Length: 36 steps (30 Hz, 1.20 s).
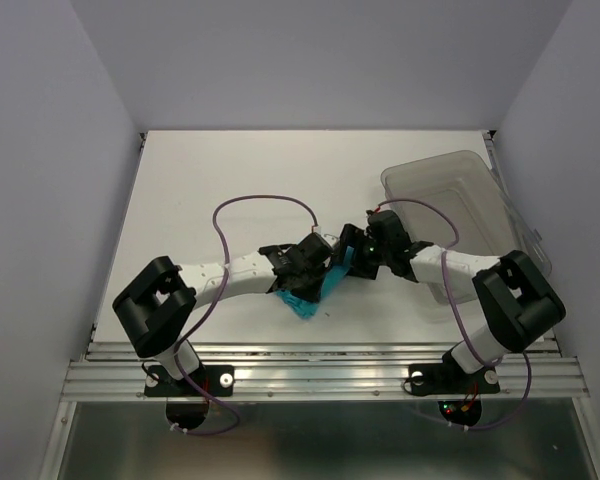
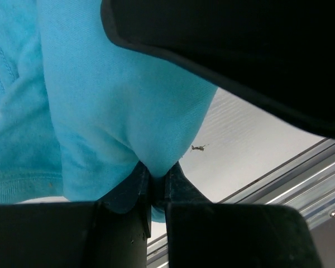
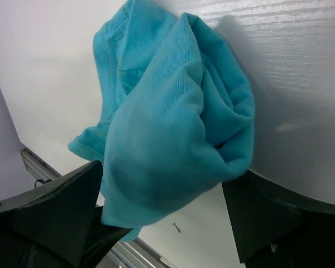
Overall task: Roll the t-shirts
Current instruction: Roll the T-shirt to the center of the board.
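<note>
The teal t-shirt lies bunched into a small loose bundle on the white table near the front edge, between my two grippers. My left gripper is shut on a fold of it; in the left wrist view the jaws pinch the cloth tight. My right gripper is open. In the right wrist view its fingers stand wide apart on either side of the rolled-up bundle, which hangs between them. The left finger touches the cloth.
The clear grey-tinted plastic bin stands at the back right, behind my right arm. The metal front rail runs close below the shirt. A small dark speck lies on the table.
</note>
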### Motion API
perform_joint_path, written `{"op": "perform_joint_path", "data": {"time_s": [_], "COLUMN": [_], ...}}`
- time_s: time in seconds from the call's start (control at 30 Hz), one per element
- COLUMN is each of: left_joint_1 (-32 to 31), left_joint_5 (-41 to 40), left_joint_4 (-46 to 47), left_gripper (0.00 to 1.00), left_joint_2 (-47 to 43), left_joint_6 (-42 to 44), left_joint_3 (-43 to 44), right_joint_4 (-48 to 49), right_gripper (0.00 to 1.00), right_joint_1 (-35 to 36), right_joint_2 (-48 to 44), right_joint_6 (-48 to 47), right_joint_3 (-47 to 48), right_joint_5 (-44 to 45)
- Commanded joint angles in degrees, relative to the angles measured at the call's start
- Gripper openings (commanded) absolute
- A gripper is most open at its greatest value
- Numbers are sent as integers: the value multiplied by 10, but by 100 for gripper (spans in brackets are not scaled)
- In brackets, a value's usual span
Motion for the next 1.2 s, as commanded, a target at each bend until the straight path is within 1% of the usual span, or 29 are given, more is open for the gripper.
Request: {"op": "perform_joint_path", "data": {"time_s": [0.0, 0.03, 0.13, 0.17, 0.27, 0.33, 0.37, 0.43, 0.47, 0.5, 0.57, 0.63, 0.67, 0.73, 0.77, 0.8, 0.83, 0.93, 0.97, 1.0, 1.07, 1.1, 1.17], "left_joint_1": [2, 2, 2, 3, 2, 2, 2, 2, 3, 3, 3, 2, 3, 2, 2, 1, 1, -17, -17, -23, -47, -56, -82], "left_joint_5": [22, 23, 29, 33, 39, 40, 40, 36, 30, 30, 31, 29, 26, 20, 16, 5, -2, -63, -63, -93, -125, -151, -178], "left_joint_4": [22, 24, 26, 29, 29, 27, 23, 16, 10, 8, 6, 3, 0, -7, -12, -25, -33, -76, -76, -95, -108, -113, -119], "left_gripper": [0, 0, 0, 0, 0, 1, 3, 4, 5, 5, 11, 19, 33, 49, 59, 61, 66, 75, 76, 77, 79, 79, 79], "left_joint_2": [-30, -30, -33, -34, -36, -39, -40, -45, -47, -49, -52, -52, -54, -58, -60, -62, -66, -73, -73, -71, -61, -59, -45], "left_joint_6": [12, 12, 13, 13, 15, 19, 21, 24, 24, 25, 27, 27, 28, 27, 27, 27, 27, 19, 19, 16, 0, -6, -24], "left_joint_3": [-2, -2, -2, -2, -2, -4, -4, -5, -6, -8, -9, -10, -9, -4, -1, 9, 13, 41, 41, 47, 67, 71, 82], "right_joint_4": [53, 56, 69, 71, 72, 71, 70, 54, 48, 44, 43, 44, 44, 44, 43, 43, 39, 31, 30, 27, 20, 18, 16], "right_gripper": [88, 87, 78, 72, 60, 56, 55, 56, 62, 66, 66, 49, 32, 18, 8, 4, 1, 1, 1, 0, 1, 1, 1], "right_joint_1": [13, 13, 20, 20, 20, 20, 20, 20, 20, 20, 20, 20, 20, 20, 20, 20, 20, 20, 20, 20, 20, 20, 20], "right_joint_2": [23, 27, 34, 39, 48, 51, 52, 53, 53, 51, 49, 48, 49, 47, 46, 45, 42, 39, 39, 39, 40, 40, 41], "right_joint_6": [32, 34, 44, 46, 46, 40, 39, 29, 26, 25, 24, 27, 28, 28, 28, 28, 27, 27, 28, 28, 29, 29, 30], "right_joint_3": [10, 10, 6, 6, 13, 18, 24, 36, 44, 45, 45, 43, 43, 44, 45, 46, 49, 55, 58, 60, 64, 68, 70], "right_joint_5": [4, 14, 22, 27, 33, 38, 43, 48, 54, 56, 58, 61, 63, 64, 64, 63, 63, 63, 64, 63, 63, 62, 62]}}
